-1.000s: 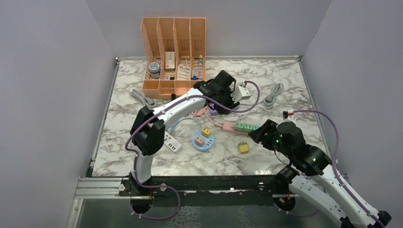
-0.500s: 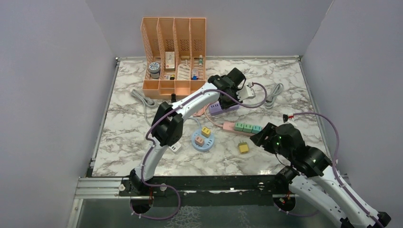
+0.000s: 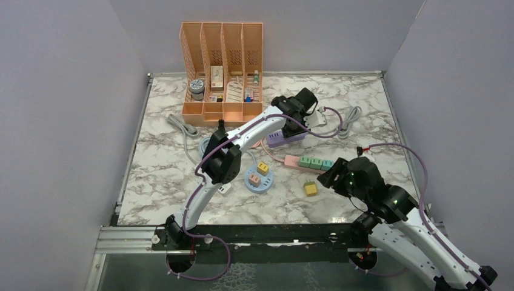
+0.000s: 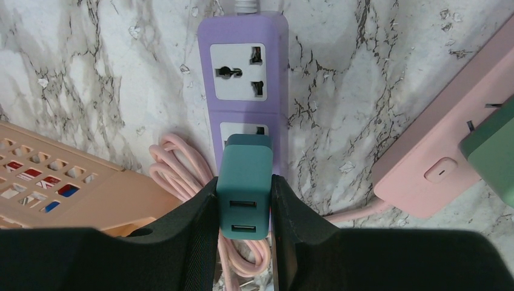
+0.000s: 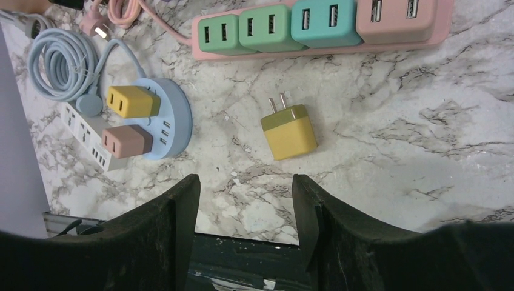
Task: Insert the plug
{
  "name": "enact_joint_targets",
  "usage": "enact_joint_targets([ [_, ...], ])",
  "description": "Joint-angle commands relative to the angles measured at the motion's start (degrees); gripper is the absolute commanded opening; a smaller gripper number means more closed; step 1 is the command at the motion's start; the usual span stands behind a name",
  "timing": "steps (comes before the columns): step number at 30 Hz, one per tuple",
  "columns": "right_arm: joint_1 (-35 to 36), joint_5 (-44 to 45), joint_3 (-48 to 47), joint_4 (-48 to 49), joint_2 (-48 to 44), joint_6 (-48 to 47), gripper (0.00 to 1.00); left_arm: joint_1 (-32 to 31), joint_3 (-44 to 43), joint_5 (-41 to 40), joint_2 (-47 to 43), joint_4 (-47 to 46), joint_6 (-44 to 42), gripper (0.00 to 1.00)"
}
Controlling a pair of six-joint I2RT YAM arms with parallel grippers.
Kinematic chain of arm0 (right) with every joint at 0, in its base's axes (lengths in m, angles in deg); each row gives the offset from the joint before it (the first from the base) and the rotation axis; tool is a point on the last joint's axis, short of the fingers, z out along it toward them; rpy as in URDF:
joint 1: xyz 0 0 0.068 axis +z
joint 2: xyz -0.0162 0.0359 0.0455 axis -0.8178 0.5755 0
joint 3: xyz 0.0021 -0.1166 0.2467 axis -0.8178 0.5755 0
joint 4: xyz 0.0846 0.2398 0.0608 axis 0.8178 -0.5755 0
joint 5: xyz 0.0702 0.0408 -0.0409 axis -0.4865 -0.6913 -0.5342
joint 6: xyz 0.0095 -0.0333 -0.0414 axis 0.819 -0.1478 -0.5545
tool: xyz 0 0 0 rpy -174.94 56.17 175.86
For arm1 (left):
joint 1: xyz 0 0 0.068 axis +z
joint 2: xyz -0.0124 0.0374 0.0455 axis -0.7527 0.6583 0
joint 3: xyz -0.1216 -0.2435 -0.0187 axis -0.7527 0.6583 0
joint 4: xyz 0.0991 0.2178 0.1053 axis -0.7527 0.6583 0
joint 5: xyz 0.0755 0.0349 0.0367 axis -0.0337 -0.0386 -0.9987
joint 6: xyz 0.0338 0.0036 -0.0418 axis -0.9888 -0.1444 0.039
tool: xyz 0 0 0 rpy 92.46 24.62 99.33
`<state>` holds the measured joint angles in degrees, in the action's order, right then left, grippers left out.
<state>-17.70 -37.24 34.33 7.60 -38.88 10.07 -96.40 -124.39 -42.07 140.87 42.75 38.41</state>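
Nearest the arm bases, the right pincer (image 5: 245, 182) hangs over the marble table (image 3: 157, 182) with its fingers spread apart and nothing between them. Just beyond its fingertips, in the right wrist view, a yellow plug (image 5: 289, 131) lies loose on the marble, prongs pointing away. To one side of it sits a round blue hub (image 5: 176, 115) carrying a yellow adapter (image 5: 132, 100) and a brown adapter (image 5: 124, 140). A white strip (image 5: 85, 133) lies beside the hub and a coiled pale blue cable (image 5: 60, 60) is close by. Further out lies the pink power strip (image 3: 292, 160), with a row of green, teal and pink adapters seated along it. Now to the left arm, stretched well out across the table: the left pincer (image 4: 244, 182) is clamped on the teal plug (image 4: 244, 173), one finger against each side, USB ports facing the camera. The plug sits right over the purple power strip (image 4: 248, 73), covering part of its second socket, while the first socket is bare. The prongs are hidden, so I cannot tell whether they are in. A pink cable (image 4: 176, 170) loops beside the strip. At the far end stands the orange organizer (image 3: 222, 60).
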Motion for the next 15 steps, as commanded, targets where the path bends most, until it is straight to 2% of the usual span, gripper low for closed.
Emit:
enact_joint_targets([
  [1,0.3,-0.6,0.5,1.8,-0.4,-0.4,0.57,-0.4,0.6,-0.6,0.6,2.1,-0.1,0.00],
  [11,0.3,-1.1,0.5,2.0,-0.5,-0.8,0.56,-0.4,0.0,8.5,2.4,4.6,2.8,0.00],
  [15,0.3,-1.1,0.5,2.1,-0.6,-1.0,0.56,-0.5,-0.8,9.3,2.9,6.4,3.2,0.00],
])
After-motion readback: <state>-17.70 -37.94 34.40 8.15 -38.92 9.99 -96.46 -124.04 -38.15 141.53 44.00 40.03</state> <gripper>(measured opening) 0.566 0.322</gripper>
